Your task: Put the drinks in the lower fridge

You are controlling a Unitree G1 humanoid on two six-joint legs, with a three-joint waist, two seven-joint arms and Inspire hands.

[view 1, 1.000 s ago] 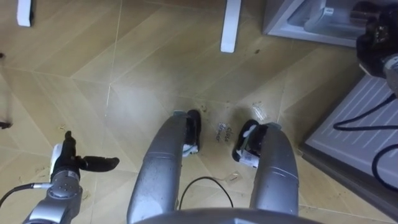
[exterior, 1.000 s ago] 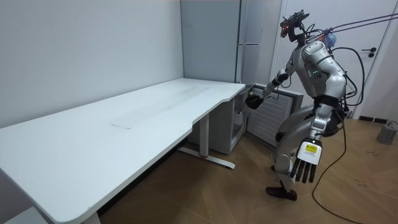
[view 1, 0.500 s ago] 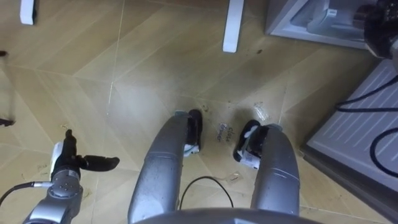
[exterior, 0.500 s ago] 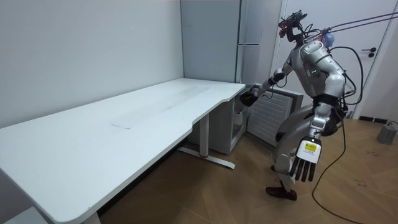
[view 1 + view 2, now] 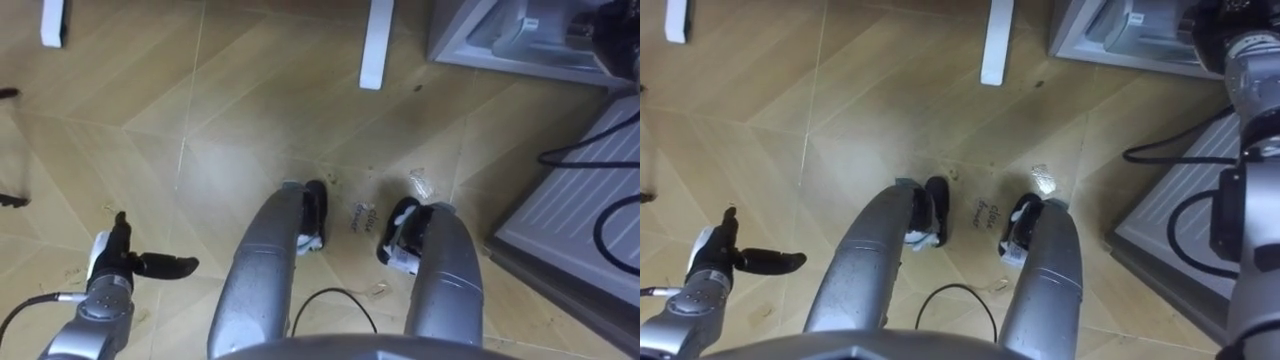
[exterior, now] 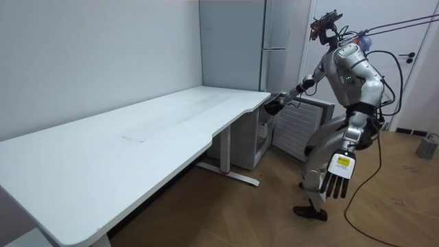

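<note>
The left hand (image 5: pixel 112 265) is hanging low at the robot's left side. Its fingers are pointing down at a slant, its thumb is sticking out sideways, and it is holding nothing.

Below the head camera, bare wood floor (image 5: pixel 230 110) is spreading to the left and ahead of the robot's feet. One small pale scrap (image 5: pixel 418 183) is lying on it just ahead of the feet. To the robot's right, one ribbed white panel (image 5: pixel 590 190) in a grey frame is closing off that side. Its near edge is running close beside the right foot.

Farther ahead, two white supports are resting on the floor, well apart. One desk foot (image 5: pixel 50 22) is showing at far left and a second desk foot (image 5: pixel 376 45) near the middle, with open floor between them.

Just right of the second foot, the lower fridge (image 5: pixel 500 40) is standing open, with white shapes inside its grey rim. No drink can be made out among them. The right hand (image 5: pixel 1225 25) is reaching out over this opening. It is showing as a dark mass, and whether it is holding a drink cannot be told.

In the room view, one long white desk (image 6: pixel 137 130) is presenting a curved front edge to clear floor. The robot is standing past the desk's far end, in front of one tall grey fridge (image 6: pixel 274 41).
</note>
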